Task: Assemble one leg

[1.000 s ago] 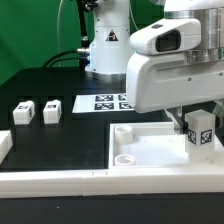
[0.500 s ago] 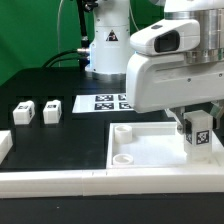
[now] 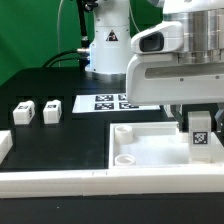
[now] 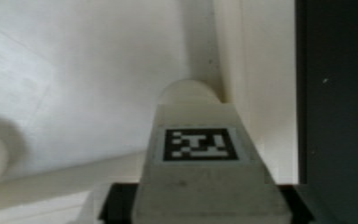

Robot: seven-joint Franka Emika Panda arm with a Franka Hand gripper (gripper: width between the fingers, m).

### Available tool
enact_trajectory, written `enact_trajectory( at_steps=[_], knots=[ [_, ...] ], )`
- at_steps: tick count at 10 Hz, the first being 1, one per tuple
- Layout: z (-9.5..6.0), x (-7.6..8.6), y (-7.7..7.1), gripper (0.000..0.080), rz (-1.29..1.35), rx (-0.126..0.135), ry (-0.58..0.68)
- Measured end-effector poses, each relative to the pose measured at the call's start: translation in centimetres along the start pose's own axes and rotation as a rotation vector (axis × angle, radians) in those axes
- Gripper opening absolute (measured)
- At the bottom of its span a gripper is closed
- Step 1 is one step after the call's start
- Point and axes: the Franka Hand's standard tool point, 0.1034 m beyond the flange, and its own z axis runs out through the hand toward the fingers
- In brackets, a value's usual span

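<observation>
My gripper [image 3: 200, 120] is shut on a leg [image 3: 200, 134], a small white block with a black-and-white tag, and holds it upright over the right side of the large white square panel [image 3: 150, 145]. In the wrist view the leg [image 4: 197, 140] fills the middle, tag facing the camera, with dark fingers [image 4: 123, 202] on either side of its base. The panel [image 4: 69, 80] lies behind it. Whether the leg touches the panel I cannot tell. Two more legs [image 3: 24, 113] [image 3: 52, 112] lie on the black table at the exterior view's left.
The marker board [image 3: 105, 102] lies behind the panel near the arm's white base [image 3: 105, 45]. A white rail [image 3: 60, 182] runs along the front edge. A white part [image 3: 4, 145] sits at the far left. A round socket [image 3: 124, 131] shows at the panel's corner.
The gripper with the leg has turned in place above the panel. The other legs have not moved.
</observation>
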Motion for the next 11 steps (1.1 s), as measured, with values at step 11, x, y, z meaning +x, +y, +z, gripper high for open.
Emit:
enact_trajectory(
  at_steps=[11],
  knots=[
    [0.15,-0.7,-0.73,0.0502,0.788,-0.024,0.01]
  ],
)
